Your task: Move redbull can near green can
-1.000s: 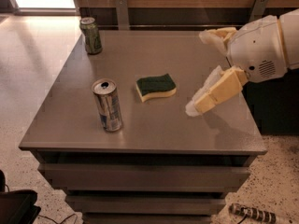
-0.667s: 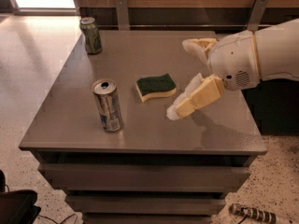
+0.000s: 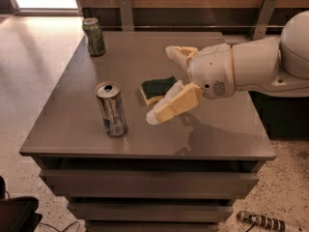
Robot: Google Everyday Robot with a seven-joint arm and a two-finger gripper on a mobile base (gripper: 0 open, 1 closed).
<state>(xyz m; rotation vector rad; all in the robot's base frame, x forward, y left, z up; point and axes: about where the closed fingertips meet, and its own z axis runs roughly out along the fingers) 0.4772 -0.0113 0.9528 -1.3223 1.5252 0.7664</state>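
View: camera view, the only one.
Redbull can [image 3: 111,109]: stands upright on the front-left part of the bench [image 3: 67,115], close to its front edge, its opened top facing up.
Green can [image 3: 93,36]: upright at the far-left corner, well apart from the redbull can, with bare bench between them.
Gripper [image 3: 160,84]: reaches in from the picture's right and hangs over the middle of the bench, pointing toward the picture's left.
Fingers [image 3: 176,103]: spread wide, one farther back and one nearer the front, with nothing pinched between them.
Sponge [image 3: 153,87]: lies flat just behind the nearer finger; in this view it shows in the gap between the two, but does not look gripped.
Deciding relation: the redbull can lies to the picture's left of the nearer fingertip and a little toward the front, near it but not touching; its long axis is vertical.
Step, as I judge it: approach, with no grasp made yet.
Next move calls for: carrying the open gap leftward and frontward so it straddles the can's body.
Risk: the nearer finger could knock the slim can over.
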